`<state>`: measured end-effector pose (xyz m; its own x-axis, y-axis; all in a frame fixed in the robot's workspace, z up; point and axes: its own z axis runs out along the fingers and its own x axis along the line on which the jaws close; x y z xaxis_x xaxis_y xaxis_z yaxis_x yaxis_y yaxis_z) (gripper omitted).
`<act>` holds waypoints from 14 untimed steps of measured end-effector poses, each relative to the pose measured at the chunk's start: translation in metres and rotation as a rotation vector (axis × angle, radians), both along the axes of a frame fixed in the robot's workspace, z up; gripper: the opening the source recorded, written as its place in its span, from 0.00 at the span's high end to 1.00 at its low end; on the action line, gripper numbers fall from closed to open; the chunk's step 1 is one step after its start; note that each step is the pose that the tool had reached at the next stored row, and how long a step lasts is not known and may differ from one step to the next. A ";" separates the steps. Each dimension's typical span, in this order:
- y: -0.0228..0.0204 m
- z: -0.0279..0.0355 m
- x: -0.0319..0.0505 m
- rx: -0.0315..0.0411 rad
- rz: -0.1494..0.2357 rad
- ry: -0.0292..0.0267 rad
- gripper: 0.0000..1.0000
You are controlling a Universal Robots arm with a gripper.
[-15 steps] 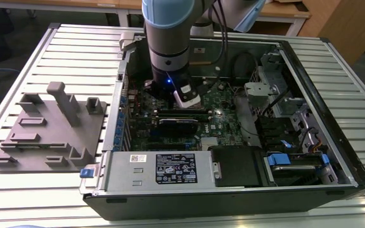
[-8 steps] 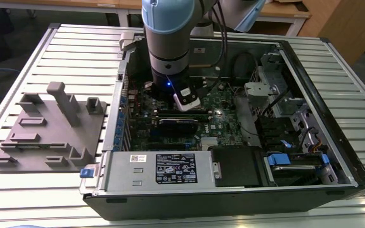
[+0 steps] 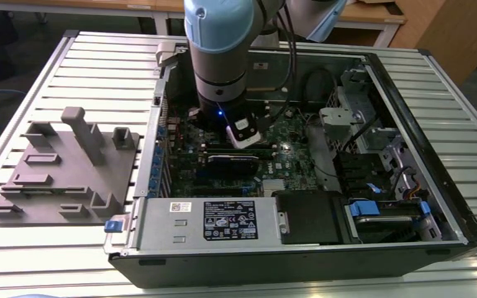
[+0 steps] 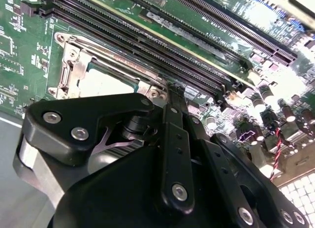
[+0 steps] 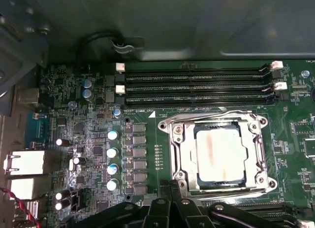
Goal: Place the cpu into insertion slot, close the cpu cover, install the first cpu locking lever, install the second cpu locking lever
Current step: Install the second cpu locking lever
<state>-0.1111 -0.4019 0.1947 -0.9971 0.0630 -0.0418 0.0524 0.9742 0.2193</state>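
Observation:
The cpu (image 5: 219,156) lies in the insertion slot (image 5: 178,175) of the green motherboard (image 5: 98,139), its silver-grey top showing. The cpu cover (image 5: 256,159) lies flat around it as a silvery frame. In the second wrist view the cpu (image 4: 106,82) and the cpu cover (image 4: 69,70) sit just beyond my black gripper (image 4: 171,87). The gripper (image 5: 171,202) is shut with nothing in it, and its tips are at the socket's edge. Whether the thin levers along the frame are latched I cannot tell. In the exterior view the gripper (image 3: 243,133) hangs low inside the open computer case (image 3: 404,112).
Long black memory slots (image 5: 197,85) run beside the socket. A row of capacitors (image 5: 112,159) stands on its other side. A black card (image 3: 231,162), a silver power supply (image 3: 213,220) and a drive cage (image 3: 379,133) fill the case. A grey fixture (image 3: 64,167) sits on the slatted table at the exterior view's left.

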 end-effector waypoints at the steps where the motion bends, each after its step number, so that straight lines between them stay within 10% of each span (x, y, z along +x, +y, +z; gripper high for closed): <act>1: -0.0006 -0.0005 -0.0001 0.0036 0.000 0.0000 0.90; 8: -0.0048 -0.0038 -0.0016 0.0209 0.000 0.0001 0.90; 14: -0.0048 -0.0008 -0.0016 0.0218 0.000 -0.0002 0.90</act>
<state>-0.1127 -0.4067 0.1939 -0.9971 0.0639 -0.0407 0.0523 0.9692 0.2406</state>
